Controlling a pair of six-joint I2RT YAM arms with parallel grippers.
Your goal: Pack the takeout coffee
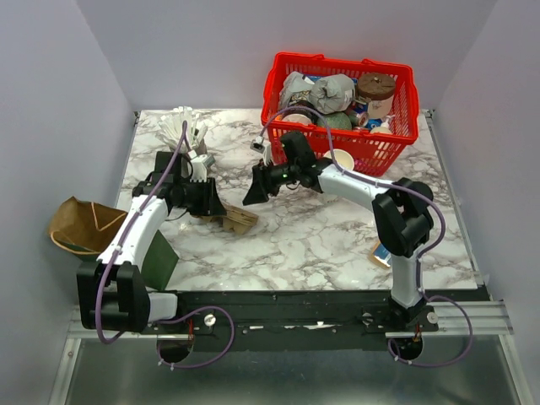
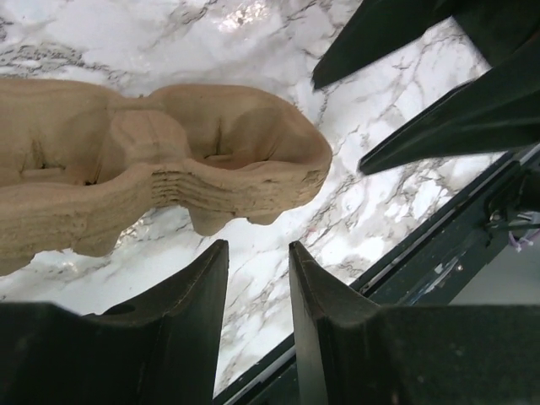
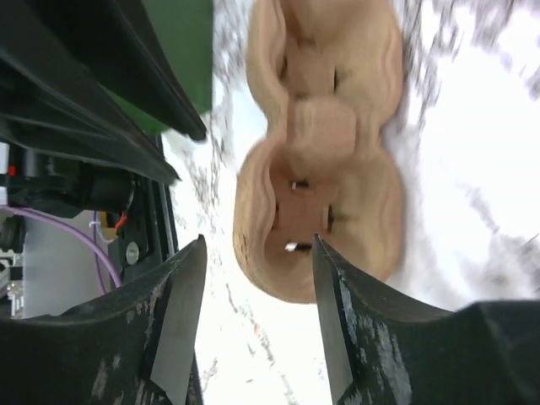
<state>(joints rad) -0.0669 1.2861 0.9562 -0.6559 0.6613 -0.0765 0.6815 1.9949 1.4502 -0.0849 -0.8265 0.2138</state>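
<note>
left gripper point(image 2: 257, 249) narrowly parted, right gripper point(image 3: 259, 241) wider, both empty near cup carrier point(image 2: 211, 143)

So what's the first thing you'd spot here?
The bright red basket at the back of the table, piled with stuff, jumps out first. Next comes the brown cup carrier lying left of centre, with the left arm and right arm both aimed at it, jaws open.
</note>
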